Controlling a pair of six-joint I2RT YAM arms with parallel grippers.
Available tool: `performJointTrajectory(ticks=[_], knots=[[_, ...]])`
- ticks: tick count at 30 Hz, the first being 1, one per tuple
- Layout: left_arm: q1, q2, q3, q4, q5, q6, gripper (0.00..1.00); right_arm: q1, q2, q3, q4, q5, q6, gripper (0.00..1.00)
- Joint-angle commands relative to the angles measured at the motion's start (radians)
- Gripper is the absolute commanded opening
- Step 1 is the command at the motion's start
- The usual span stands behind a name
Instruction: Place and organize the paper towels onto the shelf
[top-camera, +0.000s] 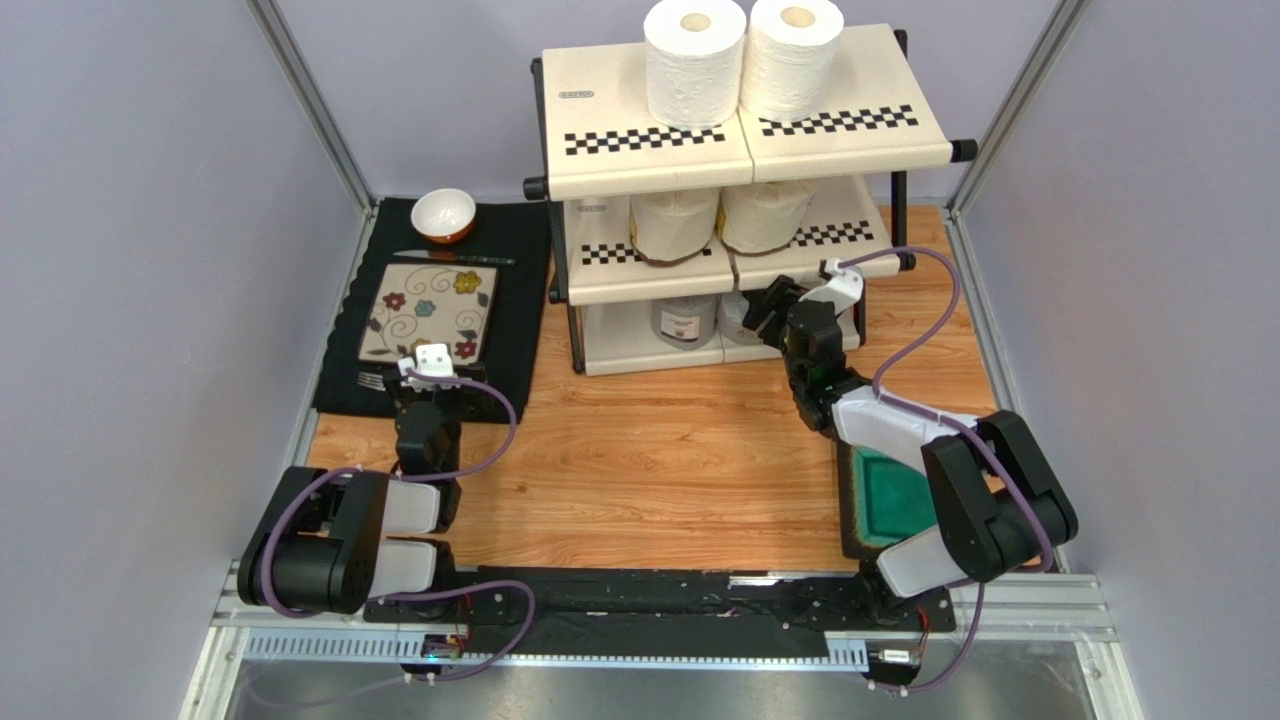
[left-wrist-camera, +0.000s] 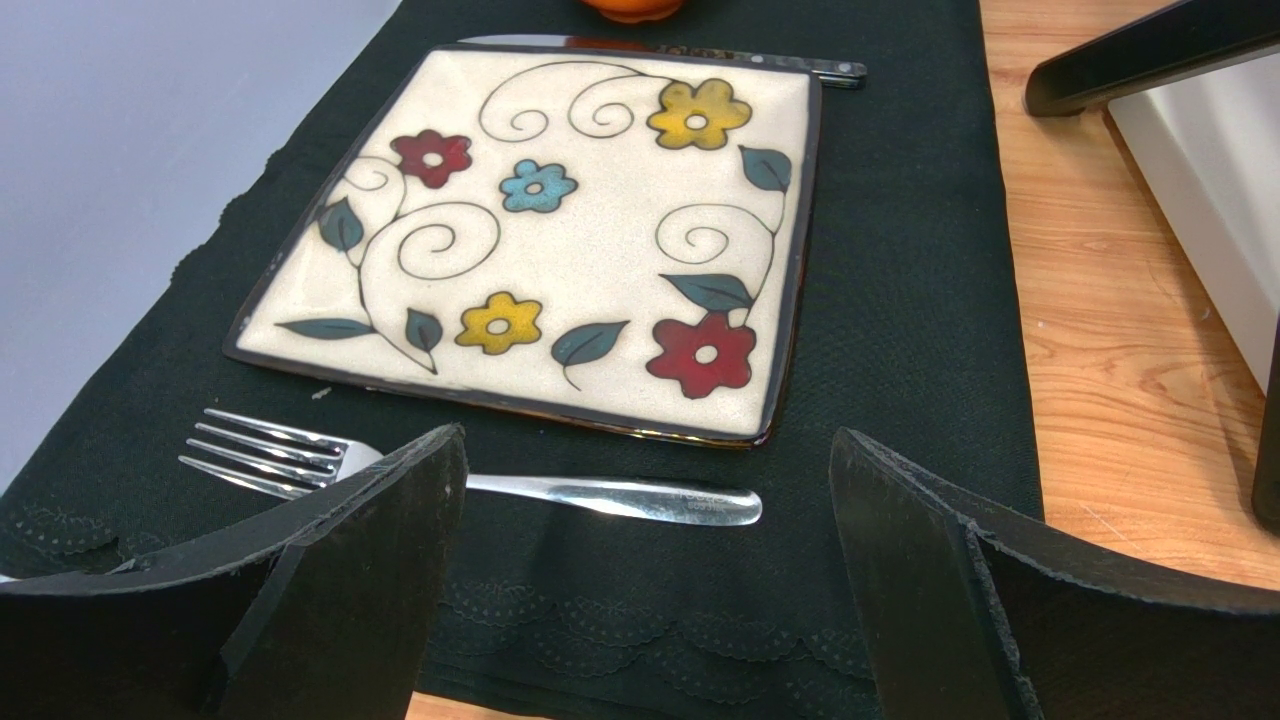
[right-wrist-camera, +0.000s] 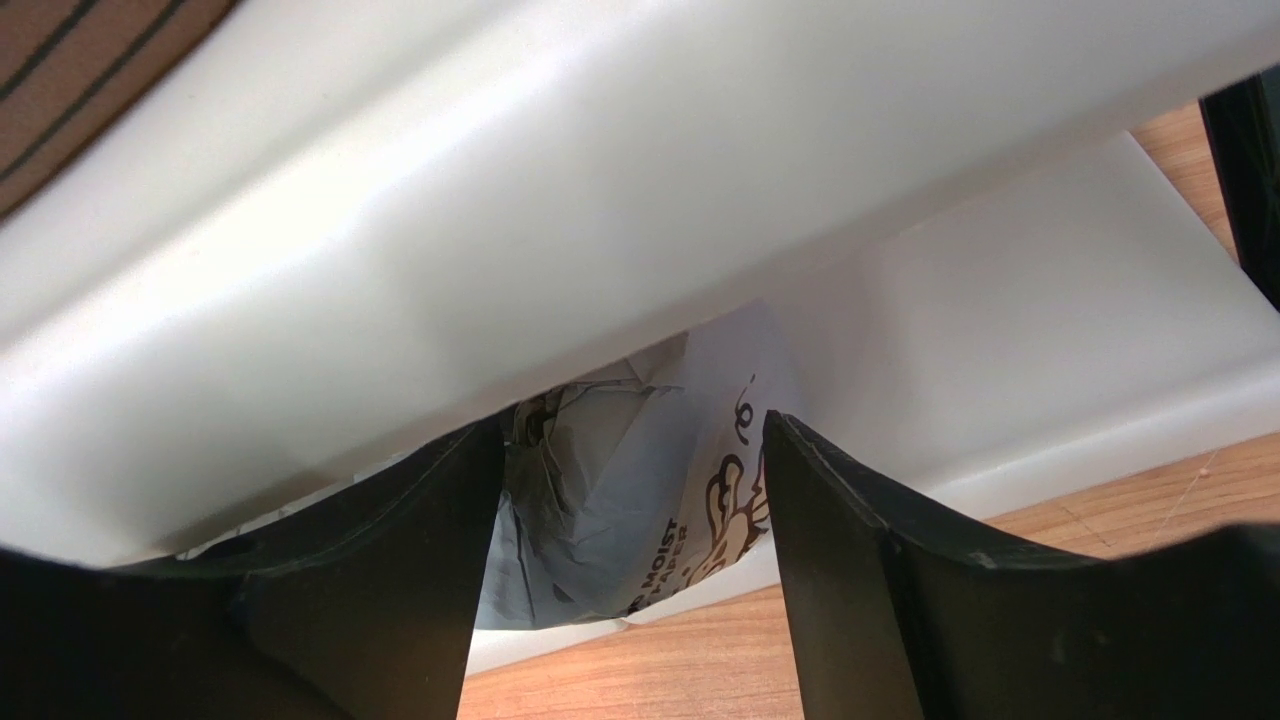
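While two white rolls (top-camera: 696, 60) stand on the shelf (top-camera: 601, 98) top and two cream-wrapped rolls (top-camera: 675, 222) on its middle tier, the right gripper (right-wrist-camera: 634, 435) reaches low into the bottom tier. Its jaws are parted, and a crinkled grey-wrapped roll (right-wrist-camera: 631, 510) shows between them; contact unclear. The left gripper (left-wrist-camera: 646, 437) hovers wide apart, empty, over a black cloth (left-wrist-camera: 902, 300) and a steel fork (left-wrist-camera: 601, 498).

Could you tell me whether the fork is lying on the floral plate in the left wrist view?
No, the fork lies on the black cloth in front of the floral plate, not touching it.
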Motion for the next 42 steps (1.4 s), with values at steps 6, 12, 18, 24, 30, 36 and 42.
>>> performJointTrajectory(ticks=[6,12,18,24,30,36,42], knots=[[0.006,0.002,-0.234,0.029,0.005,0.007,0.99,-0.003,-0.032,0.016,0.047,-0.005,-0.005,0.68],[0.006,-0.001,-0.234,0.029,0.005,0.007,0.99,-0.004,-0.025,0.005,0.093,-0.028,-0.034,0.7],[0.006,0.001,-0.234,0.029,0.005,0.007,0.99,-0.006,-0.069,-0.055,0.197,-0.074,-0.057,0.73],[0.006,0.001,-0.233,0.029,0.005,0.007,0.99,-0.005,-0.152,-0.099,0.201,-0.13,-0.057,0.74],[0.006,-0.001,-0.234,0.029,0.005,0.007,0.99,-0.004,-0.279,-0.124,0.054,-0.062,-0.059,0.74],[0.006,0.001,-0.234,0.029,0.005,0.007,0.99,-0.026,-0.325,-0.124,-0.143,0.153,0.048,0.73],[0.006,0.001,-0.233,0.029,0.005,0.007,0.99,-0.08,-0.255,-0.116,-0.151,0.109,0.134,0.73]])
